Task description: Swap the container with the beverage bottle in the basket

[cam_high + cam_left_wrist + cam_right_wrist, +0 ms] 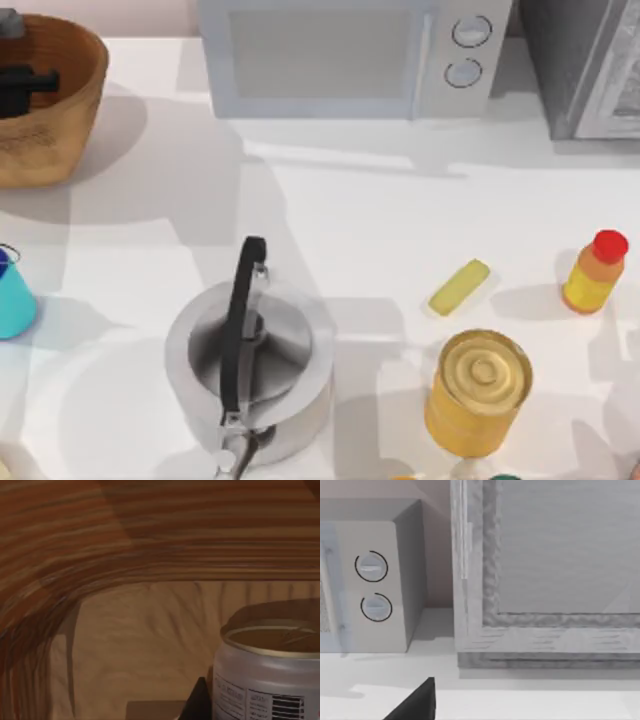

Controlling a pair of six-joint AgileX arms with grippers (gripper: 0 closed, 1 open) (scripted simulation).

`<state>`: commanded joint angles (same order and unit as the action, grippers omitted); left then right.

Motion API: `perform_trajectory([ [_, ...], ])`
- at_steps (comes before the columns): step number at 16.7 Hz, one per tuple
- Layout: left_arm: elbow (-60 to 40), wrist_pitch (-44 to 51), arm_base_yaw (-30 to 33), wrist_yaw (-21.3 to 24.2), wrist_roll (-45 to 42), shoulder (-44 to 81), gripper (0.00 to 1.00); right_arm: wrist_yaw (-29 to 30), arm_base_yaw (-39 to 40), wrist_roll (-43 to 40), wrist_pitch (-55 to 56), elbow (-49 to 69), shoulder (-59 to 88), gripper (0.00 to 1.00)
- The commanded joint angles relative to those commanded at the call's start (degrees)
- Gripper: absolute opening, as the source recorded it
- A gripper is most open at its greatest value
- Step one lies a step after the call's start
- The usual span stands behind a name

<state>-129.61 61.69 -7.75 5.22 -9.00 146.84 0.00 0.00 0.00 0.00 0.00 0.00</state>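
Inside the basket (60,110), left claw (22,85) beside beverage bottle (267,675)

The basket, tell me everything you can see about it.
The basket is a large round orange-brown wicker bowl with ribbed inner walls, standing upright at the table's far left corner. The left gripper reaches down inside it. In the left wrist view, a small white bottle with a dull-gold top stands on its floor.
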Motion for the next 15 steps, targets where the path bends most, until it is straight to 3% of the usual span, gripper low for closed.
perform_trajectory([
  [2,0.0,0.0,0.0,0.0,0.0,0.0,0.02,0.0,0.0,0.0,0.0,0.0,0.0,1.0],
  [3,0.0,0.0,0.0,0.0,0.0,0.0,0.0,0.0,0.0,0.0,0.0,0.0,0.0,1.0],
  [15,3.2,-1.6,0.3,0.3,0.7,-5.5,0.0,0.0,0.0,0.0,0.0,0.0,0.0,1.0],
])
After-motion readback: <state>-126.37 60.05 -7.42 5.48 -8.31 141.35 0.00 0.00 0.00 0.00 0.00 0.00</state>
